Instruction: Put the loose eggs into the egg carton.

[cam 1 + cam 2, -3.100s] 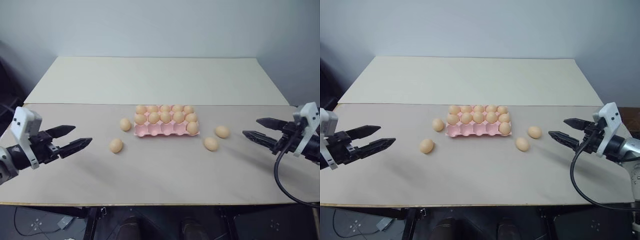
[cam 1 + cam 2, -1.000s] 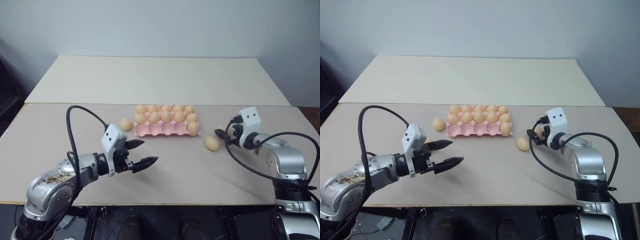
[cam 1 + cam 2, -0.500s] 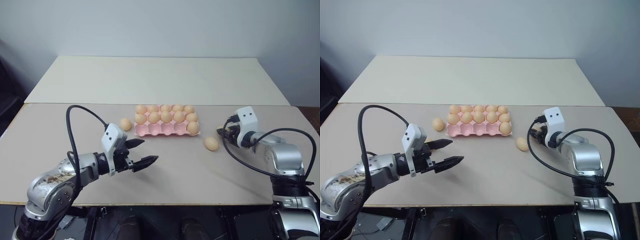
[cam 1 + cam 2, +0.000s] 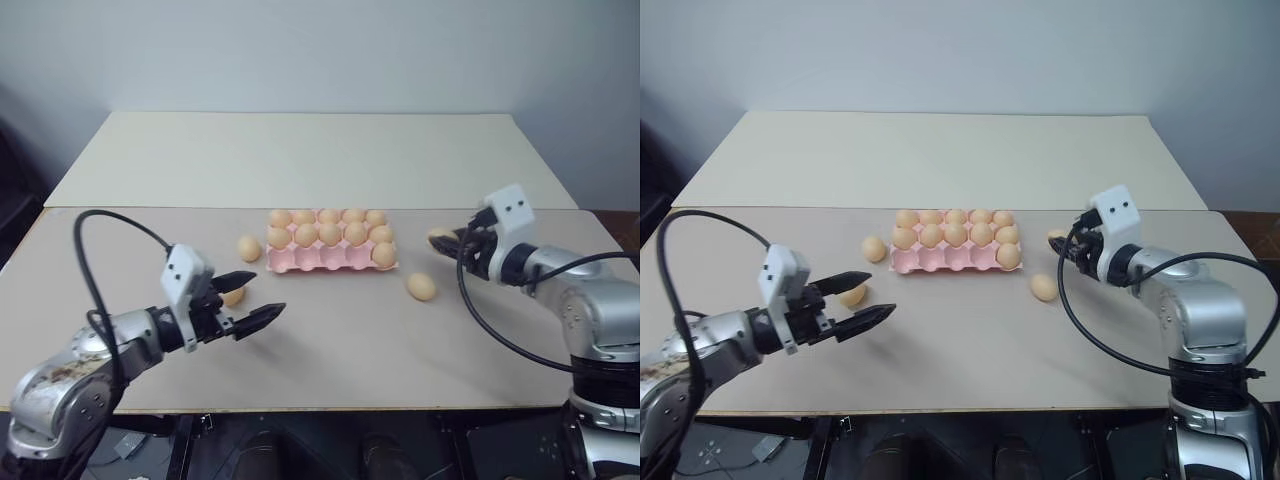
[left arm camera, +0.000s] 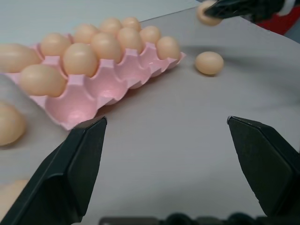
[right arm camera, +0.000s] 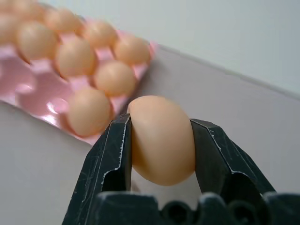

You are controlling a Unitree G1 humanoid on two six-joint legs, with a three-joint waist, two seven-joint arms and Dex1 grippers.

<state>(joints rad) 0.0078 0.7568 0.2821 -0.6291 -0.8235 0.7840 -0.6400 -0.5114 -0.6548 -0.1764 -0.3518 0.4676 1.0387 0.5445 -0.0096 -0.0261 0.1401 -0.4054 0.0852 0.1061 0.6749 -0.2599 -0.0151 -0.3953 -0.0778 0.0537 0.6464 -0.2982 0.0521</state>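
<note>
The carton (image 4: 330, 250) sits near the middle of the desk (image 4: 330, 330), its two far rows full of eggs and its near row bare except for one egg at the right end. No writing or label can be read on anything.

The right tool (image 6: 161, 140) is closed on an egg (image 6: 161, 138), pinched between its two black fingers and lifted off the desk just right of the carton's far right corner. A second egg (image 4: 421, 287) lies on the desk right of the carton's near right corner, apart from it. A third egg (image 4: 249, 248) lies just left of the carton's left end. A fourth egg (image 4: 233, 295) lies further left and nearer, partly hidden behind the left tool (image 4: 255, 298).

The left tool hangs with its fingers spread wide and nothing between them, left of the carton and nearer than it, pointing toward the carton's near row. Black cables loop over both arms.
</note>
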